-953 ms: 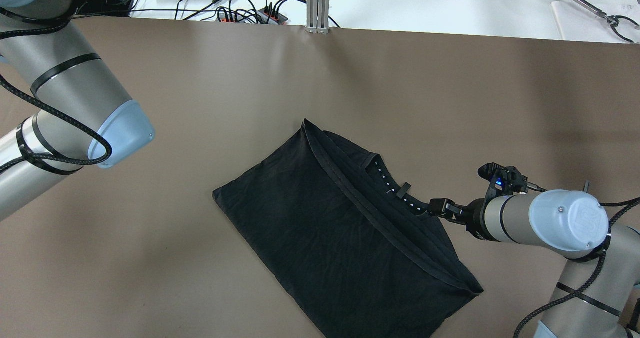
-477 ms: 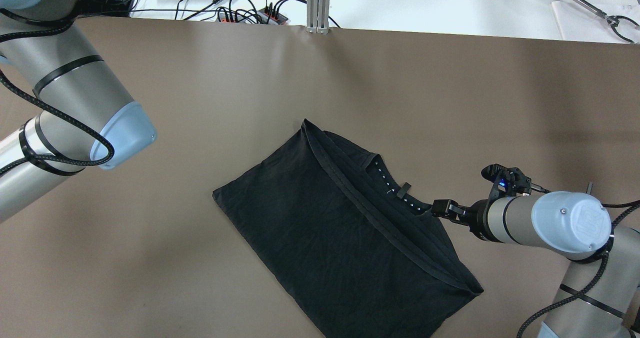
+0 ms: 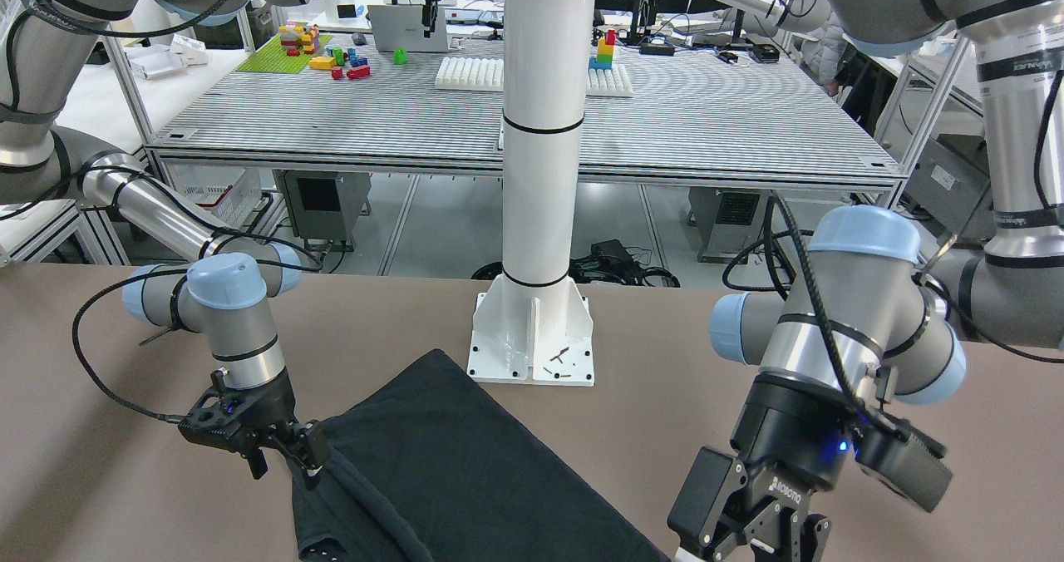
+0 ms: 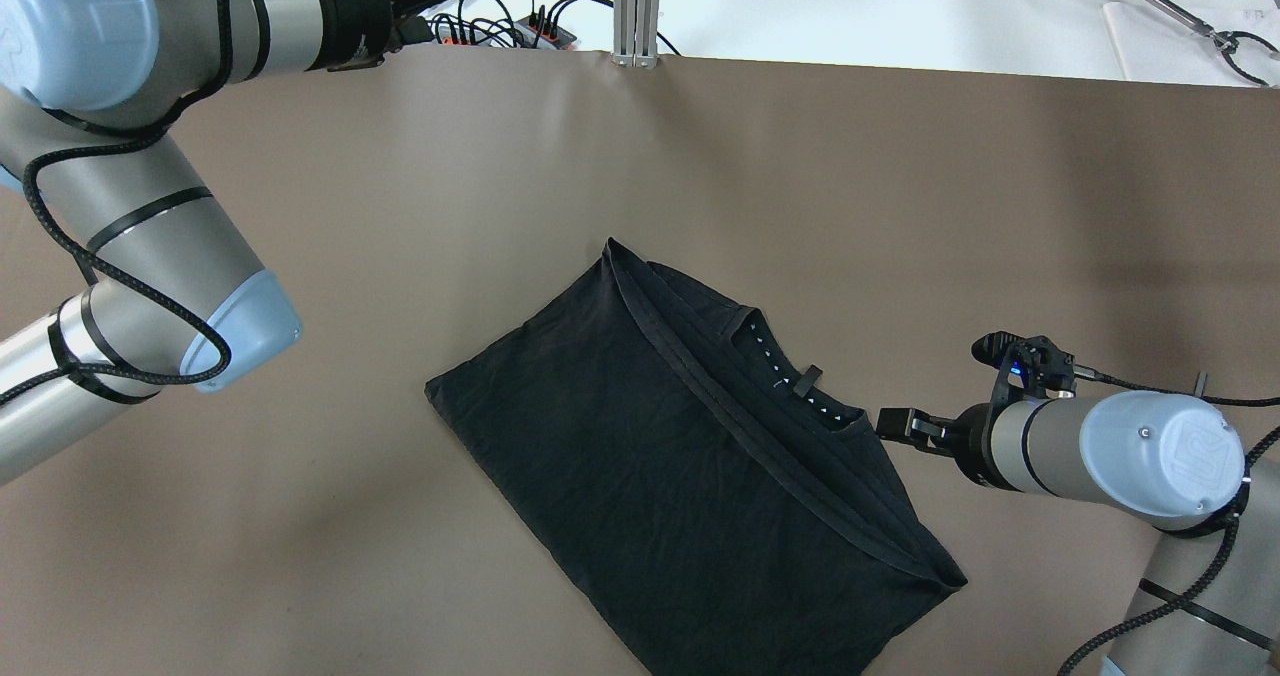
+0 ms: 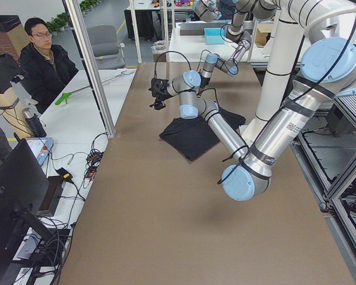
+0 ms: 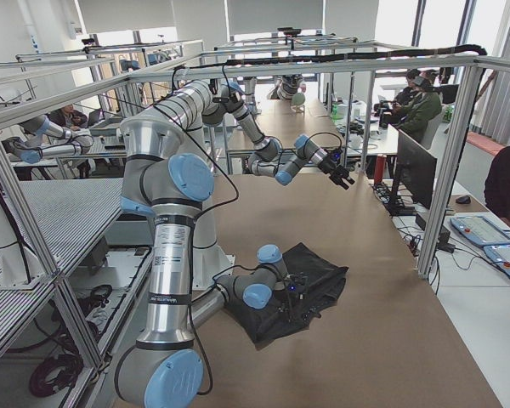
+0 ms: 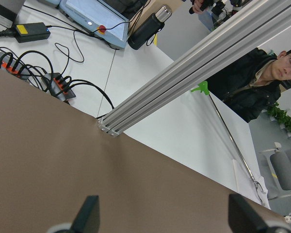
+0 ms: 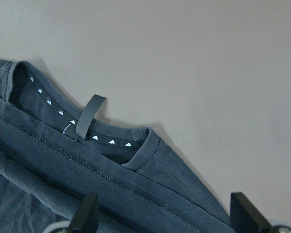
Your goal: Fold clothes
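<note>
The clothes [image 4: 680, 476] are one black shirt lying folded and flat on the brown table [image 4: 900, 206], with its collar and hang loop [image 8: 89, 116] facing the right arm. My right gripper [image 4: 893, 423] sits low beside the collar edge, just off the fabric, jaws open and empty; the right wrist view shows its fingertips [image 8: 87, 213] wide apart over the shirt [image 8: 63, 184]. My left gripper [image 7: 165, 221] is open and empty too, held above the table's far edge and well away from the shirt.
A white pole on a bolted base plate [image 3: 532, 337] stands at the robot's side of the table, close to the shirt [image 3: 465, 479]. An aluminium post [image 4: 636, 11], a power strip with cables [image 4: 500, 28] and a seated person [image 5: 44, 59] lie beyond the far edge.
The right gripper has drawn back a little to the right, off the collar; the shirt has not moved. The left arm has swung, bringing its wrist and gripper into the top left.
</note>
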Motion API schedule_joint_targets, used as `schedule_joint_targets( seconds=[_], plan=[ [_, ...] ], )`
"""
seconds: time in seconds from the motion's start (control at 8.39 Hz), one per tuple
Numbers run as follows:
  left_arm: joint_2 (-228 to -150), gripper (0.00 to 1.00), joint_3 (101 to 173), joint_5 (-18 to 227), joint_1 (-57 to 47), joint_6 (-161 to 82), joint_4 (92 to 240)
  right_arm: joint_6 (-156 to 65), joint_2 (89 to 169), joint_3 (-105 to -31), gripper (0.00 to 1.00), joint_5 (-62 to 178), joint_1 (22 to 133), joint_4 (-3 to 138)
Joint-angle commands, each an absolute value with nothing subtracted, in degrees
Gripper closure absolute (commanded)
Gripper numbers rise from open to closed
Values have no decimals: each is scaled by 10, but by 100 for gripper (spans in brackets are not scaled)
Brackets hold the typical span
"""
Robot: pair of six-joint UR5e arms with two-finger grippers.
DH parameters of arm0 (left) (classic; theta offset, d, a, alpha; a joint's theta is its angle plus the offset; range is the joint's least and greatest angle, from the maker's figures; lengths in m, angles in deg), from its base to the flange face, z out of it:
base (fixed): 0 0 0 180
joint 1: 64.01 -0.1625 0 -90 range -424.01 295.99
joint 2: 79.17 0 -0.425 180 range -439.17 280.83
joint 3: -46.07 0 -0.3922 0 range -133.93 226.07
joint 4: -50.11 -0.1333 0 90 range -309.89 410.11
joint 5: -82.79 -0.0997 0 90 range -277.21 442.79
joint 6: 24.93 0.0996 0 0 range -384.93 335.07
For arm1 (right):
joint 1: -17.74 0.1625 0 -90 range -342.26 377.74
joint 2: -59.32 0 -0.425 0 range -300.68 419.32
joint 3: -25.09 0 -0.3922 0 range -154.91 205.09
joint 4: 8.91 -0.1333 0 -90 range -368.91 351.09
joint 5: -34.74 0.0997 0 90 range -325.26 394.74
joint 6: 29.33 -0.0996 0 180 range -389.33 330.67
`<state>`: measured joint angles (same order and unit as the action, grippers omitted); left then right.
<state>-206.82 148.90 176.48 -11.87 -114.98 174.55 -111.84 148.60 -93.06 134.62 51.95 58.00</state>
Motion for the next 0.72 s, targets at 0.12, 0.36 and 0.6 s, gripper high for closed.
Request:
schedule_joint_targets(
  seconds=[0.12, 0.36, 0.6],
  plan=[
    [-2026, 7, 1489, 1774, -151, -1136, 1743, -892, 1497, -932, 5, 1341, 470, 644],
    [-2028, 6, 1490, 1772, -153, -1137, 1741, -821, 1469, -928, 5, 1344, 425, 646],
    [-2028, 6, 1487, 1771, -153, -1136, 1740, -793, 1469, -929, 28, 1349, 423, 646]
  ],
)
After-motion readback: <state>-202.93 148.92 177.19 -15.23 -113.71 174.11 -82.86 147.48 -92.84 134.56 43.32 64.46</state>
